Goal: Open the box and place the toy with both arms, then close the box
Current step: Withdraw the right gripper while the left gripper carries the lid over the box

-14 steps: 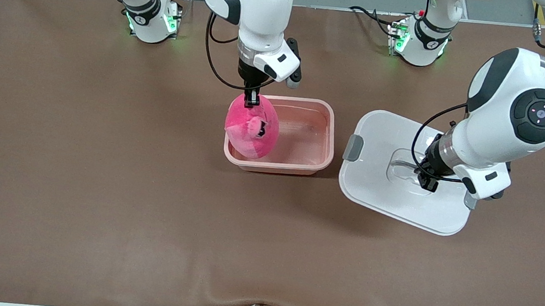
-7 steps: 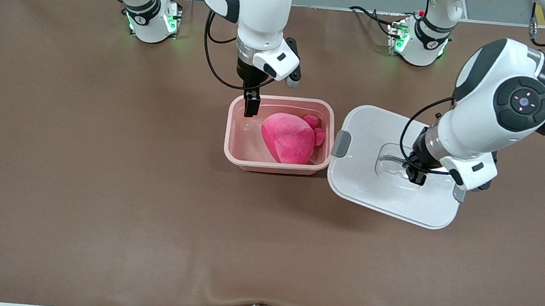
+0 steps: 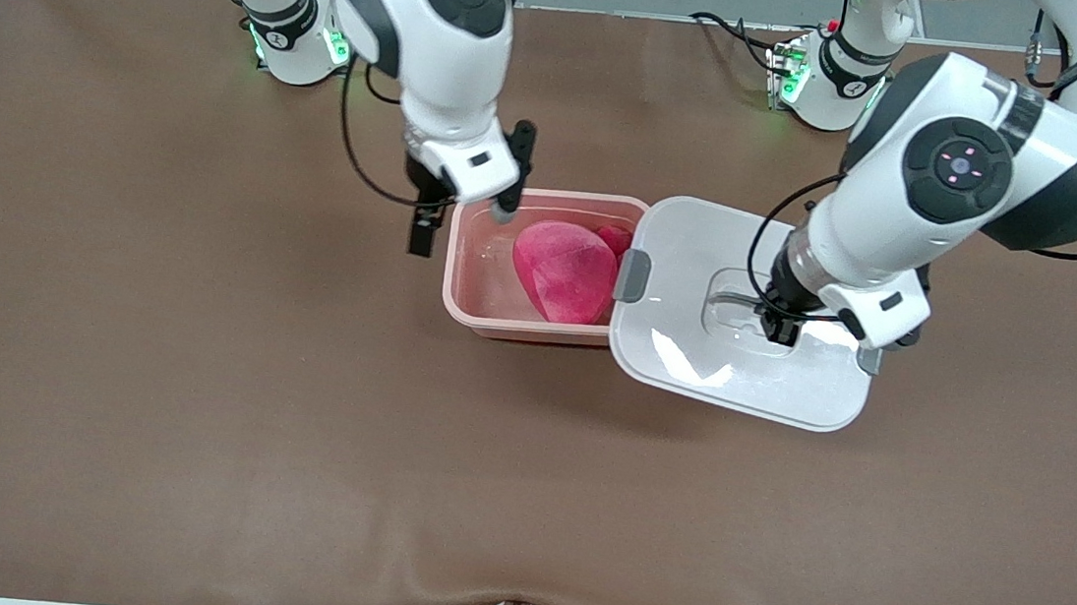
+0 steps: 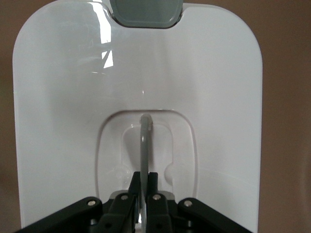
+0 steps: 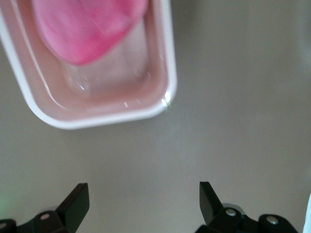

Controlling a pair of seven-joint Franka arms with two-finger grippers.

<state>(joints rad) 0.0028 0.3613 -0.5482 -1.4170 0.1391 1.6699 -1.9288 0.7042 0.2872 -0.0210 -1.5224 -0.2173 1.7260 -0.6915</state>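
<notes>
Inside pink box (image 3: 478,312), toy (image 3: 563,272); lid (image 3: 691,357) overlapping.

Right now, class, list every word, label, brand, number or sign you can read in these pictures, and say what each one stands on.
None can be read.
The lid, the box, the toy and the table bear no writing.
A round mark on each arm's base collar is too small to read.
The pink dots on the left arm's round joint panel are lights, not characters.
</notes>
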